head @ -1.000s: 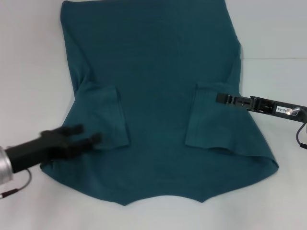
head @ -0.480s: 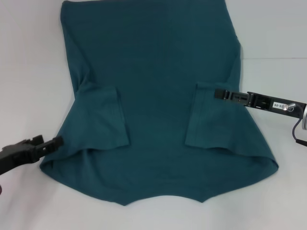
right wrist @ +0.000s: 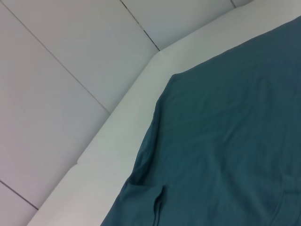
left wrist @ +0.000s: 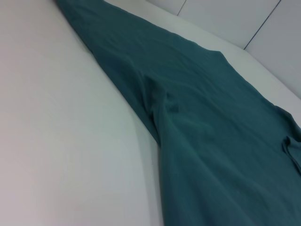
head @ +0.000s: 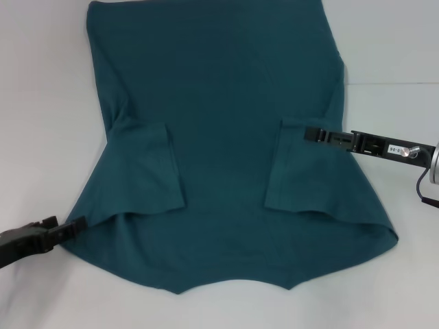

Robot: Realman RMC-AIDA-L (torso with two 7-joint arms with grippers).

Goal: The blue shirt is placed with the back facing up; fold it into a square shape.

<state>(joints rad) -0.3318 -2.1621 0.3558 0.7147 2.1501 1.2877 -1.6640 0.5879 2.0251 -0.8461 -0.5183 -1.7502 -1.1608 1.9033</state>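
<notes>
The blue shirt lies flat on the white table, with its hem at the far side and its collar end nearest me. Both short sleeves are folded inward onto the body, the left sleeve and the right sleeve. My left gripper sits low at the near left, its tip at the shirt's outer edge. My right gripper reaches in from the right, and its tip is over the top of the folded right sleeve. The wrist views show only the shirt, the table and the pale wall beyond.
Bare white table surrounds the shirt on the left, right and near sides. A pale wall with seams rises beyond the table's far edge. A cable hangs from the right arm.
My left gripper has drawn back from above the left sleeve, down and outward to the shirt's near-left edge. The right gripper has barely shifted. The shirt lies as before.
</notes>
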